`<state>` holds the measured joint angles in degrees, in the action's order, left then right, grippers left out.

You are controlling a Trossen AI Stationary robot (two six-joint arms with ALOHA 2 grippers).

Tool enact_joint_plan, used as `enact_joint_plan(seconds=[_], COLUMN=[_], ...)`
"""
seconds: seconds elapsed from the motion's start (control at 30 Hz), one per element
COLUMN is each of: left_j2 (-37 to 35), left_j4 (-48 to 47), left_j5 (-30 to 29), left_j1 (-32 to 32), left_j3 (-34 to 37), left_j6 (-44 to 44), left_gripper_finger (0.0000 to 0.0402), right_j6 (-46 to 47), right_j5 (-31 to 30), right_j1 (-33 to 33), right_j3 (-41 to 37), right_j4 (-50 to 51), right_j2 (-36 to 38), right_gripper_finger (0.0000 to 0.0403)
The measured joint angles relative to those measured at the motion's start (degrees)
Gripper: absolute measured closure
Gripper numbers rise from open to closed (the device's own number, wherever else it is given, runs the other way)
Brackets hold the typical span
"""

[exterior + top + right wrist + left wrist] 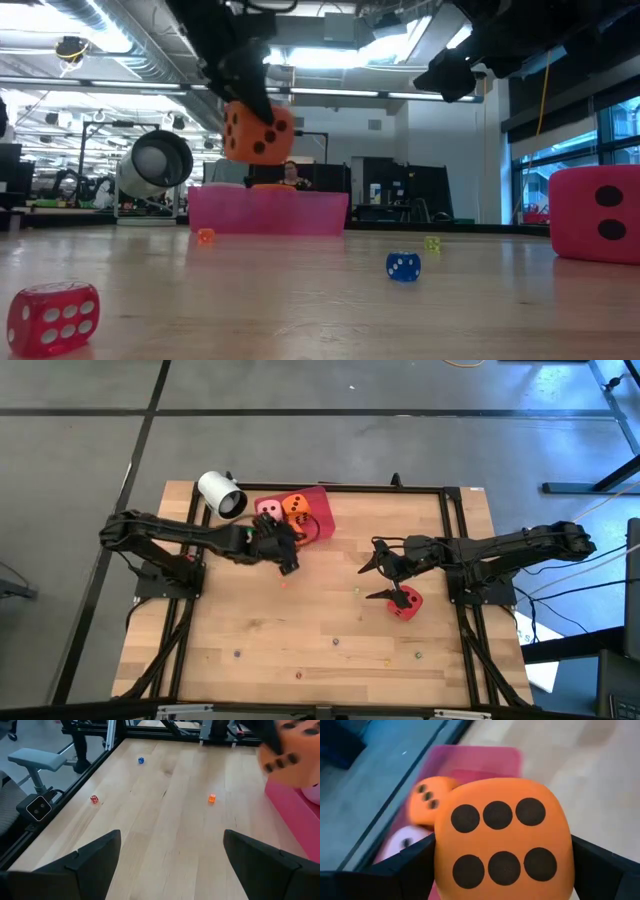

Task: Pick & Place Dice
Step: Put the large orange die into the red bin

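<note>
I have the left gripper [502, 870] clamped on an orange die [502, 840], one dark finger on each flank, the six-pip face turned toward my wrist camera; in the low view the die [258, 132] hangs clear above the desk, just in front of the pink tray [268, 212]. From above, the left gripper [283, 546] sits at the tray's [320, 495] near edge, toward the desk's far-left quarter; the tray lies directly ahead of the fingers, so I judge the coming move is a short carry forward over the wall and then a release. Inside the tray I can see a second orange die [427, 800] and a pale pink die [402, 842], both toward the wall nearest the desk's far edge; the free room looks to be on the nearer side, which is where I would aim; dropping too deep risks landing on the other two.

The right gripper [385, 575] rests spread wide and empty over the desk's right half, fingers splayed in its wrist view; the red die [406, 603] lies on the desk just beside it, touching or nearly so, I cannot tell which; the right arm is plainly the nearer one for that die. Small dice are scattered along the near edge; a white cylinder [221, 495] stands at the far-left corner.
</note>
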<state>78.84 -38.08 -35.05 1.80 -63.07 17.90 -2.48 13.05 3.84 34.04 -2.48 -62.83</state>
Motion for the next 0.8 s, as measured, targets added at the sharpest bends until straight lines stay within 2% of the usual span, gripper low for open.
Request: enact_joint_plan(seconds=[0.1,0.3,0.57,0.8], left_j2=[-0.9,0.0,-0.6,-0.5], left_j4=[-3.8,-10.0,-9.4,-9.3], left_j5=[1.0,10.6,11.7,13.2], left_j1=[2.9,10.3,16.3,17.6], left_j3=[0.0,0.0,0.0,0.0], left_j6=[-2.5,-8.8,-15.1,-20.9], left_gripper_finger=[0.0044,0.0044,0.0043,0.0043], right_j6=[0.0,0.0,0.0,0.0], right_j5=[0.0,0.0,-0.1,-0.1], right_j1=[0.0,0.0,0.0,0.0], right_j3=[0.0,0.0,0.0,0.0], right_j4=[0.1,0.2,0.3,0.3], right_j2=[0.0,0.0,0.0,0.0], right_gripper_finger=[0.0053,0.0053,0.0053,0.0053])
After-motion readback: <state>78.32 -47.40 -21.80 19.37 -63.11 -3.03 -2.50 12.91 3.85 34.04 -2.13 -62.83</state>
